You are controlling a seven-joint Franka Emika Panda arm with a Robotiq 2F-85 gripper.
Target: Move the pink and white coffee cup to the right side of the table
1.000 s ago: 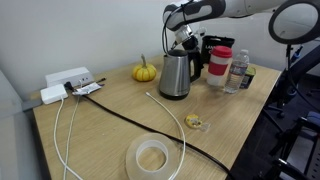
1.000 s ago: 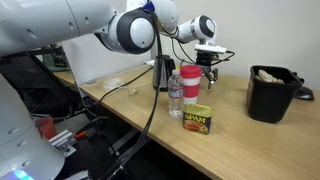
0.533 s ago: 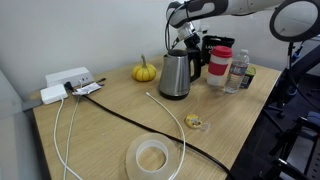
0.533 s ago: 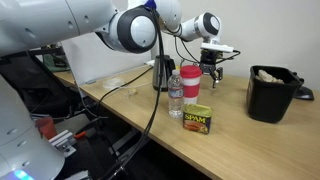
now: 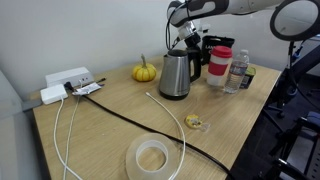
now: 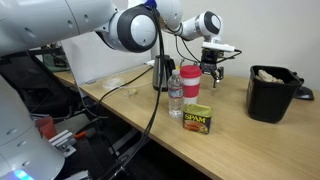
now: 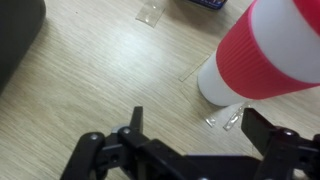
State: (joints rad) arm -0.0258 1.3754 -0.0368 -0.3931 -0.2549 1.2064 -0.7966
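The pink and white coffee cup (image 5: pixel 220 65) stands upright on the tan wood table (image 5: pixel 110 130), between the steel kettle (image 5: pixel 175 75) and a clear water bottle (image 5: pixel 238 72). It also shows in an exterior view (image 6: pixel 189 85) and at the upper right of the wrist view (image 7: pixel 265 50). My gripper (image 5: pixel 190 40) (image 6: pixel 212 68) hangs above the table just behind the kettle and cup. In the wrist view my gripper (image 7: pixel 200 135) is open and empty. The cup's base lies just beyond the right fingertip (image 7: pixel 262 125) and does not touch it.
A small yellow pumpkin (image 5: pixel 144 72), a white power strip with cables (image 5: pixel 67 82) and a tape roll (image 5: pixel 152 157) lie on the table. A Spam can (image 6: pixel 197 120) and a black bin (image 6: pixel 270 92) stand near the cup. A dark object (image 7: pixel 15 35) shows at the wrist view's upper left.
My gripper has shifted very slightly near the cup. The cup and the other things have not moved.
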